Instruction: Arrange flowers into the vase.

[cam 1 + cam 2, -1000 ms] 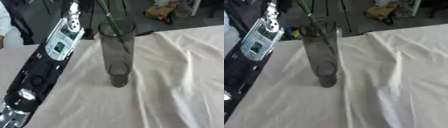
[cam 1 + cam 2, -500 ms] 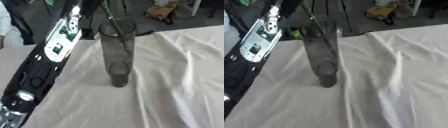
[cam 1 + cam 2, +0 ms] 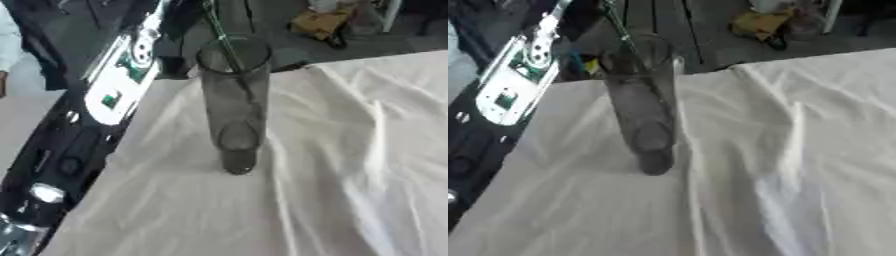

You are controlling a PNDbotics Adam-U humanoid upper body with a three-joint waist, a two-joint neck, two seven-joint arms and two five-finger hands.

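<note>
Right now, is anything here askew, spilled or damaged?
Nothing spilled or broken. The vase stands upright on the cloth. The cloth is wrinkled, with folds right of the vase. A green stem leans into its mouth.
</note>
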